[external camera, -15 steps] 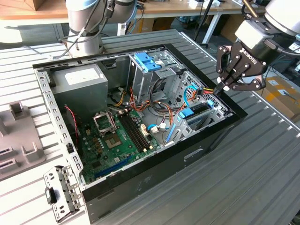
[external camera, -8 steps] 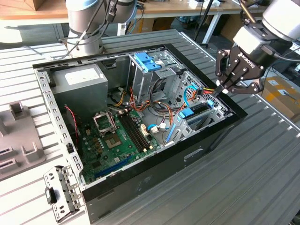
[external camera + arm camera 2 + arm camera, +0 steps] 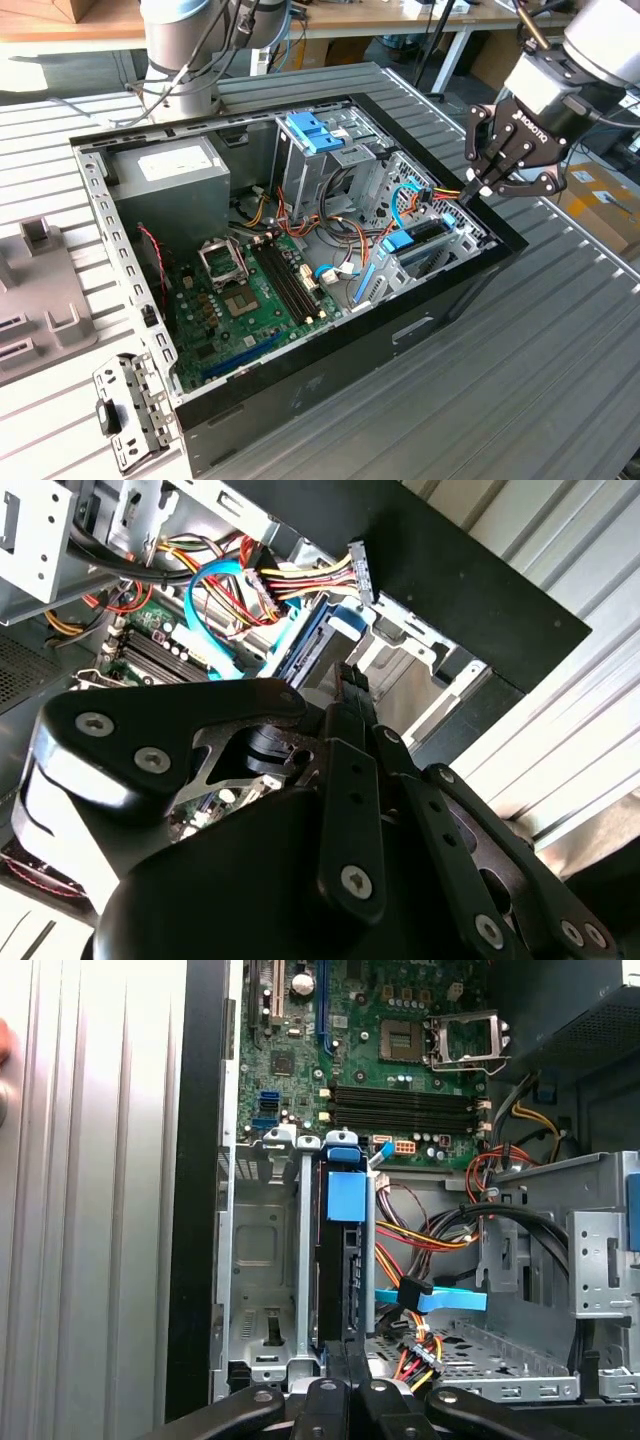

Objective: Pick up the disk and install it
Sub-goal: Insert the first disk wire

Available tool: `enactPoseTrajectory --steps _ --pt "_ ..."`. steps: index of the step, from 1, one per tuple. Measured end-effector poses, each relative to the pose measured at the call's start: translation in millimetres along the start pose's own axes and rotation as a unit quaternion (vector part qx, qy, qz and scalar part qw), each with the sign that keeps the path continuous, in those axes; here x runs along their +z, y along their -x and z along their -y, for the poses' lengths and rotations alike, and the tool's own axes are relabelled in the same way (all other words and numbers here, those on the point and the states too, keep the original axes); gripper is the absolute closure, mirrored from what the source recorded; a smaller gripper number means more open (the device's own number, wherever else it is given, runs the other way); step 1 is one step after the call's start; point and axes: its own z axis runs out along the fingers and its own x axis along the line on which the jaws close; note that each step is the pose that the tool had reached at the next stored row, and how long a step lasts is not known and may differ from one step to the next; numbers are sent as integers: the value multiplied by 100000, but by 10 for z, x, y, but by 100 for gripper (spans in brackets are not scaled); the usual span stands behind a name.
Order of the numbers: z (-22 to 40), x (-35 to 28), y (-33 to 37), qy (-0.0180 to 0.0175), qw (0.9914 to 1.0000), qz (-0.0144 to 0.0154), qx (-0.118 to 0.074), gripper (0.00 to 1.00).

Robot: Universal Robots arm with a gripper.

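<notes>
The disk [image 3: 400, 241], dark with a bright blue end tab, stands on edge in a slot of the metal drive cage at the end of the open computer case on the exterior view's right. In the first wrist view the disk [image 3: 345, 1200] sits between the cage's rails. In the second wrist view its blue-railed body [image 3: 310, 645] lies just beyond my fingertips. My gripper [image 3: 470, 195] hangs over the case's wall on the exterior view's right, at the disk's outer end. Its fingers are pressed together in both wrist views [image 3: 345, 1355] [image 3: 352, 675], shut with nothing seen between them.
Blue, red and yellow cables [image 3: 440, 1300] run close beside the cage. A paler blue bracket [image 3: 312, 130] tops the rear drive bays, near the grey power supply [image 3: 165, 170]. The motherboard [image 3: 250, 290] covers part of the case floor. A loose metal plate [image 3: 125, 410] lies on the ribbed table.
</notes>
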Motion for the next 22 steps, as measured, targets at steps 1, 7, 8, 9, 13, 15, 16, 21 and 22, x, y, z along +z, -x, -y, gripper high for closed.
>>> enactPoseTrajectory --steps 1,7,8,9,13,15,16,21,22 --pt "0 1 0 -1 100000 5 -3 89" --pt "2 10 -1 -2999 99954 -38 -377 89" --pt "2 10 -2 -3034 99953 -42 -386 89" --pt "1 9 -1 -3095 99951 -51 -386 89" --pt "1 10 -1 -3254 99946 -50 -420 89" --pt "1 9 -1 -3248 99946 -60 -573 89" --pt "1 9 -1 -3236 99945 -66 -660 89" --pt "1 9 -1 -2977 99918 -186 -2727 89" --pt "1 9 -1 -2948 99912 -200 -2972 89"
